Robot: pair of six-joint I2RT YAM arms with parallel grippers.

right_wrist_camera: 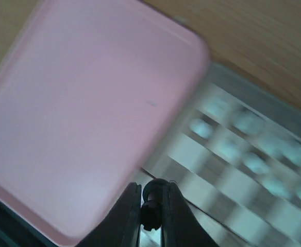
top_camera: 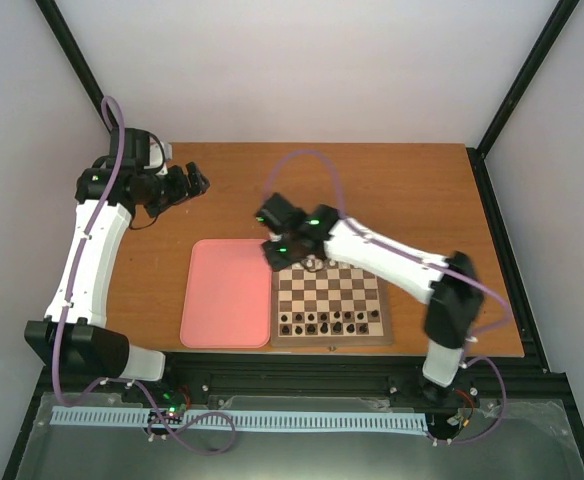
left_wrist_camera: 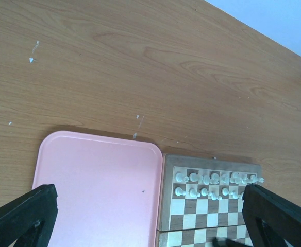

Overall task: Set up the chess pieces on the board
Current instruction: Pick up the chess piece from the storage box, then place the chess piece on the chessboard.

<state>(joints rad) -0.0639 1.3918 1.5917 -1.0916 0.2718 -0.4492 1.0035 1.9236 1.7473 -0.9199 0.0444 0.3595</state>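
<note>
Right wrist view: with right claw [right_wrist_camera: 151, 205] clamped on tiny black chess piece [right_wrist_camera: 153, 189], left claw [top_camera: 194, 183] spread apart, lower straight onto square wooden chessboard [top_camera: 332, 343] by table's [top_camera: 402, 185] near edge; release upright.

Board [top_camera: 332, 290]: square, light/dark brown checks, brown border, flat. Black chess pieces [top_camera: 330, 322]: tiny, upright, 2 rows along its near edge. 1 black piece [right_wrist_camera: 151, 191] pinched in right gripper [right_wrist_camera: 151, 198] above board's left edge.

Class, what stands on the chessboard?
On the chessboard, white pieces fill two far rows, black pieces line the near side; the right gripper, holding one, hides the far-left corner.
</note>
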